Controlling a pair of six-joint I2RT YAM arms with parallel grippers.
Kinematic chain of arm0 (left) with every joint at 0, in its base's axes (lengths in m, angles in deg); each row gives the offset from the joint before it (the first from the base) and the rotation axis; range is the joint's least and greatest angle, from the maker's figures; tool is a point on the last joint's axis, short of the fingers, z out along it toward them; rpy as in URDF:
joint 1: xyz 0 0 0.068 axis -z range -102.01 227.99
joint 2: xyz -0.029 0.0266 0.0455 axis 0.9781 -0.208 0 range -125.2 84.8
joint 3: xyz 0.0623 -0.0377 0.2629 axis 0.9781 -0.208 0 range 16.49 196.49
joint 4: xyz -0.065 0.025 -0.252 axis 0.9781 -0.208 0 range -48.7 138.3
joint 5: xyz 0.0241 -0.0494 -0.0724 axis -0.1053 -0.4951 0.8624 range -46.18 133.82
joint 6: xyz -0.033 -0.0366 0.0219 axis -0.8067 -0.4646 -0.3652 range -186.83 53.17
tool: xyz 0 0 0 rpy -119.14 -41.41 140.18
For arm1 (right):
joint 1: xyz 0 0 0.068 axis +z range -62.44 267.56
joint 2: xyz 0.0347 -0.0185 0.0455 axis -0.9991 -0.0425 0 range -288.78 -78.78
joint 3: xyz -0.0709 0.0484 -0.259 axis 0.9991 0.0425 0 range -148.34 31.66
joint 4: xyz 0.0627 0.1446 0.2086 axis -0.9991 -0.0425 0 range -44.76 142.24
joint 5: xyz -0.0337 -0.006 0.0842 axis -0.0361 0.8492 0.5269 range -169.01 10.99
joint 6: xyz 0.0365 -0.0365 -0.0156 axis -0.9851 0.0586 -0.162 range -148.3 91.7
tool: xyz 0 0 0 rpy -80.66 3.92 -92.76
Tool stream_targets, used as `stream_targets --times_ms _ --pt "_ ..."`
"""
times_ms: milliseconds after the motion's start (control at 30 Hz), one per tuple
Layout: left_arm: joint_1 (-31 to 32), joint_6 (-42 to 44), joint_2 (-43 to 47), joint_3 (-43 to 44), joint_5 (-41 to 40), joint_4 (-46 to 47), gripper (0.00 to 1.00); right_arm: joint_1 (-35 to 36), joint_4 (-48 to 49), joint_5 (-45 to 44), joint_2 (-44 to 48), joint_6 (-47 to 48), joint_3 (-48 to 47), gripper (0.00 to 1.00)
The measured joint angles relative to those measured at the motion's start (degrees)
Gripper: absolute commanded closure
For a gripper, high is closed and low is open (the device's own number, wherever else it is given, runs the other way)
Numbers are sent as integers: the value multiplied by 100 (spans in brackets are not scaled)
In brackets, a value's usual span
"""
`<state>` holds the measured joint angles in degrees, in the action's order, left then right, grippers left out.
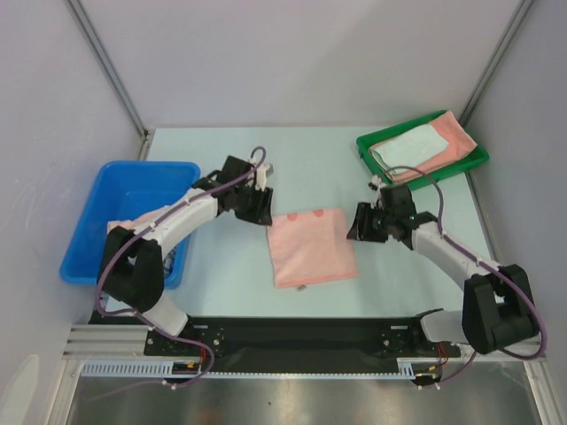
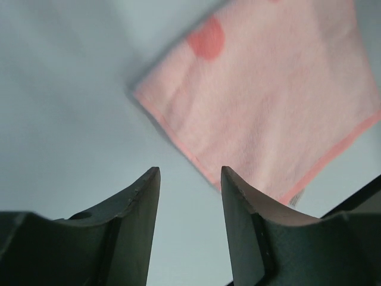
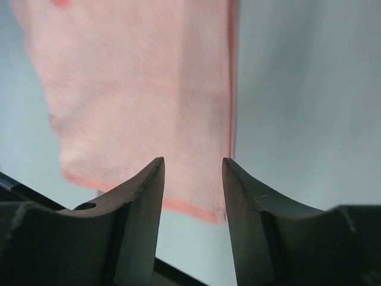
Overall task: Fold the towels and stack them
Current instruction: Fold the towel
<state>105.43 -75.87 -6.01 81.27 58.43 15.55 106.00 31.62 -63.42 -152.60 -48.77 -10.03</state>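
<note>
A salmon-pink towel [image 1: 312, 247] lies flat in the middle of the counter [image 1: 221, 150], a tidy near-square with darker pink spots along its far edge, between the two arms and well apart from both containers; how many layers it is folded into I cannot tell. The left claw [image 1: 257, 208] hovers just beside the towel's far-left corner, jaws partly open and holding nothing; from the left wrist only bare counter shows in the gap of the left claw [image 2: 190, 170], with the towel [image 2: 268, 101] lying beyond the fingertips. The right claw [image 1: 361, 226] hangs at the towel's right edge, parted about as wide and likewise empty; from the right wrist the towel's [image 3: 149, 89] hem runs down into the gap of the right claw [image 3: 193, 161], but the cloth lies on the counter beyond, not pinched. One claw at each side suits a two-handed move, I judge, since each can take an edge and keep the cloth taut for a fold or a lift. The green tray [image 1: 368, 146] at the far right carries a pale mint-white towel [image 1: 409, 146] laid over a pink towel [image 1: 452, 133], so it looks like the stacking place. The blue bin [image 1: 133, 177] sits at the left; something pinkish shows at its near end, perhaps a towel waiting.
</note>
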Motion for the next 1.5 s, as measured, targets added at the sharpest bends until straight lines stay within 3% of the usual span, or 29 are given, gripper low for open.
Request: stream_targets --times_ms 133,267,633,967,1500 --pt "-415 592 -361 743 306 9 51 -122 98 339 -916 883 -1290 49" --pt "-431 1147 -1290 1276 570 -96 52 -208 -79 752 -1978 1823 -2472 46" --pt "-415 1864 -2516 1816 654 -579 51 -619 -1803 1722 -4234 4100 -4695 44" --pt "-494 2124 -2776 2133 660 -647 51 -763 -2472 2354 -5045 5121 -5154 49" --pt "-636 2356 -2990 2365 1064 -774 60 -872 -2441 2848 -5296 5493 -5434 55"
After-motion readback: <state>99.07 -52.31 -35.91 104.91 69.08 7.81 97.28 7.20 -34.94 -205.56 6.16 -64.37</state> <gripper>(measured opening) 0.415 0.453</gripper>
